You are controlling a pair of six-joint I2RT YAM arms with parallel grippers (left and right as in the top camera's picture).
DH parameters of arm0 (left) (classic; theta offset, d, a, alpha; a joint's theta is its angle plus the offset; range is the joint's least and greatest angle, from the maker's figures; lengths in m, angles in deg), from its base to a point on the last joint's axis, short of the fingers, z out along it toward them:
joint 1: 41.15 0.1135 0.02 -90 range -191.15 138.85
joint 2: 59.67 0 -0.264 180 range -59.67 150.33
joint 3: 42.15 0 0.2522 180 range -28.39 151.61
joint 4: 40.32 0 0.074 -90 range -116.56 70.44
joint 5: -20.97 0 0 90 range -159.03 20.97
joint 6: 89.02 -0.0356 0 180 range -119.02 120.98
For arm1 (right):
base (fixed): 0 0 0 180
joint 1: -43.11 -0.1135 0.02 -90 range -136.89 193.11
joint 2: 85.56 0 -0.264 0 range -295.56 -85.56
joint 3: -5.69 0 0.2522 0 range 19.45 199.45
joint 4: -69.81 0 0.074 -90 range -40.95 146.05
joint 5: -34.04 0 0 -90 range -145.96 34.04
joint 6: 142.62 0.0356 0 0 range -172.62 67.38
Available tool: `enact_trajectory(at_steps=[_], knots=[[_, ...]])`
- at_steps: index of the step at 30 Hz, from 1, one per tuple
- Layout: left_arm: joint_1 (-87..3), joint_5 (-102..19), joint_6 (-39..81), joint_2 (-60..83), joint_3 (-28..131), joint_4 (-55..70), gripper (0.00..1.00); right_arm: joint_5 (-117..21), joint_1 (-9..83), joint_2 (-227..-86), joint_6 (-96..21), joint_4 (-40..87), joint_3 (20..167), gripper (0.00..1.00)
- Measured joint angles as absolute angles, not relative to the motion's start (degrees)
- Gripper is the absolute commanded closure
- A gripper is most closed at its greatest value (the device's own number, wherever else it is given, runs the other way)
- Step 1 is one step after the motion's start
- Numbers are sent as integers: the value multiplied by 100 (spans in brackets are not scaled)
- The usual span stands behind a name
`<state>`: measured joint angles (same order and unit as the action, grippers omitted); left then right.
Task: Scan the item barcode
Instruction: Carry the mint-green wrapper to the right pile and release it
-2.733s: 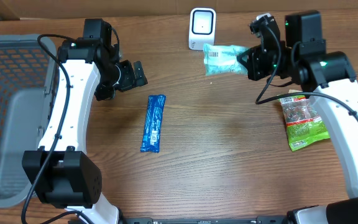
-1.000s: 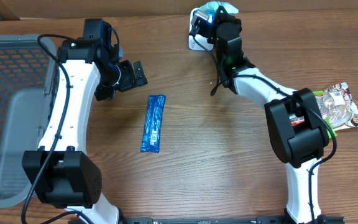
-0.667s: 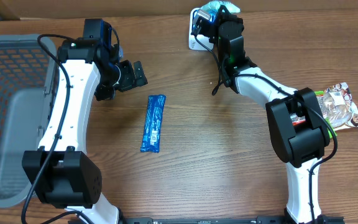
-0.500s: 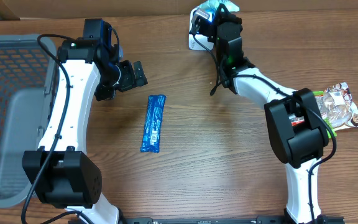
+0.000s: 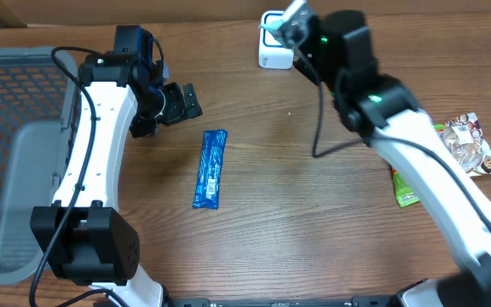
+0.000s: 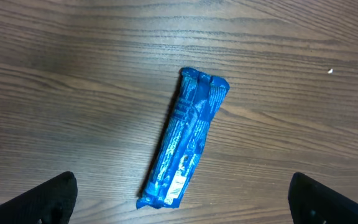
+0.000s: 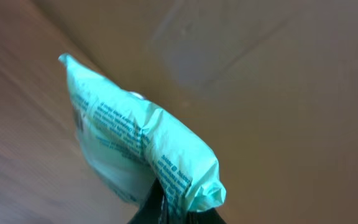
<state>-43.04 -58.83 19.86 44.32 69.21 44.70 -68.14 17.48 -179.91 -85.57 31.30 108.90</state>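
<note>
overhead: grey basket (image 5: 15,196), far left

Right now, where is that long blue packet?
Seen from overhead, the blue packet lies flat on the wooden table, on the robot's left side, just nearer the robot than the open left tool and far from the white scanner.

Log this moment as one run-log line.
step: carry packet away from scanner | right gripper: shut on green packet, near white scanner | left gripper: open, empty | blue packet: flat on table, untouched
</note>
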Motion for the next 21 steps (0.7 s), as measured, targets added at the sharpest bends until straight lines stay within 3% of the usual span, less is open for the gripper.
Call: enact_trajectory(at_steps=[4,8,13,15,21], knots=[[-4304,-5881,1986,4432,6924,4462,0,-6010,1781,-17283,-6299,1005,10942,96],[-4304,-5881,1986,4432,6924,4462,0,-4362,2325,-17208,-4850,-365,10909,96],[-4304,-5881,1986,4432,6924,4466,0,-3376,3894,-17112,-4284,-1231,10901,96],[-4304,-5881,1988,4432,6921,4464,0,-3420,4860,-17119,-4185,-1486,10901,96],[-4304,-5881,1988,4432,6921,4464,0,-3802,6412,-17309,-4087,-1349,10780,96]])
